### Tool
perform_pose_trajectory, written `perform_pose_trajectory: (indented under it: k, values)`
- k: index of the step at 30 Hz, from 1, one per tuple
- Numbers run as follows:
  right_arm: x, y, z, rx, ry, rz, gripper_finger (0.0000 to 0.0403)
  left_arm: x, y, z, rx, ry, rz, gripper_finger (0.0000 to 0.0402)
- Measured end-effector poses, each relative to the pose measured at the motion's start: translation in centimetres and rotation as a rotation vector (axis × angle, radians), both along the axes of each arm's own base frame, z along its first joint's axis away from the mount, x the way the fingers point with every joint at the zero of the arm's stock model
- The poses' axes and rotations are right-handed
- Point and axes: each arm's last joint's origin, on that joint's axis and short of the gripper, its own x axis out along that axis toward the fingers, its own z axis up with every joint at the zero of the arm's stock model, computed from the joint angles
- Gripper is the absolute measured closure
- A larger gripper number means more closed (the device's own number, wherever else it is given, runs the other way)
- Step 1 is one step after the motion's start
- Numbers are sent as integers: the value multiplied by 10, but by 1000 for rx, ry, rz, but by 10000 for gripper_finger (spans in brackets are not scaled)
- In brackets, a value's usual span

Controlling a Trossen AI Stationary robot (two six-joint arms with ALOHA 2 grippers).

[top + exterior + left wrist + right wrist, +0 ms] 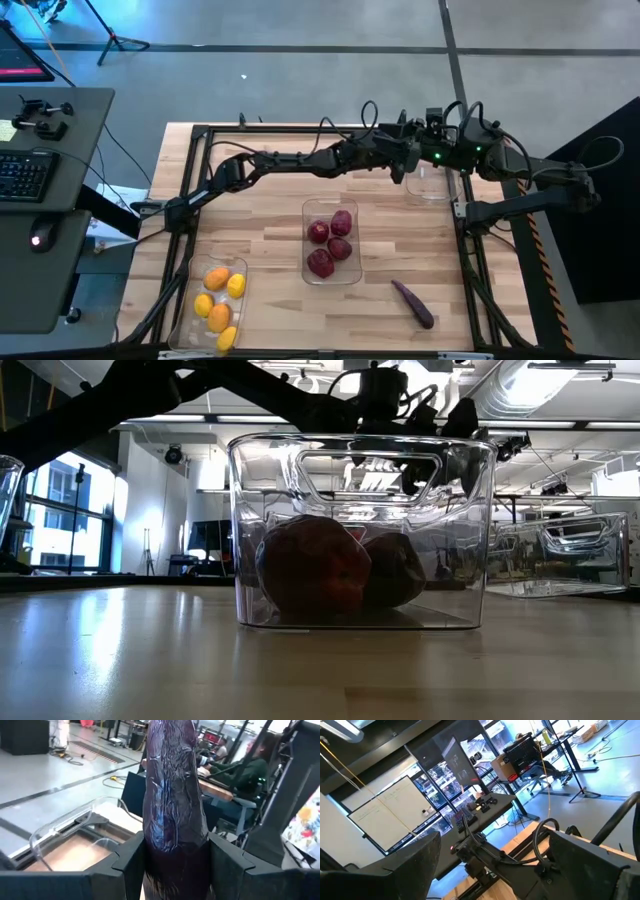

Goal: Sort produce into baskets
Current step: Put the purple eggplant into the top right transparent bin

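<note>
Purple eggplant (pixel 172 805) stands upright between your left gripper (pixel 175 865) fingers, which clasp its lower end just left of the empty bin (pixel 428 182) at the table's far right; centre it over the bin and lower before letting go; right gripper (pixel 492 865) waits with fingers spread

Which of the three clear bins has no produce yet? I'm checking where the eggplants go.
The far-right bin, just right of the left gripper holding an eggplant. The middle bin holds red fruits, the near-left bin yellow-orange ones.
</note>
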Motion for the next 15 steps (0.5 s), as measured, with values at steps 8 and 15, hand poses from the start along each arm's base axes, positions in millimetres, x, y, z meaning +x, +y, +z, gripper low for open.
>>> perform_pose_trajectory:
  k: [8, 15]
  values:
    - [0, -1, -7, 62, 50, -8, 39, -2, 1, -11, -23, 114, -116, 238]
    - [-2, -10, 0, 118, -48, -144, 39, -8, 10, -13, -97, 166, -266, 238]
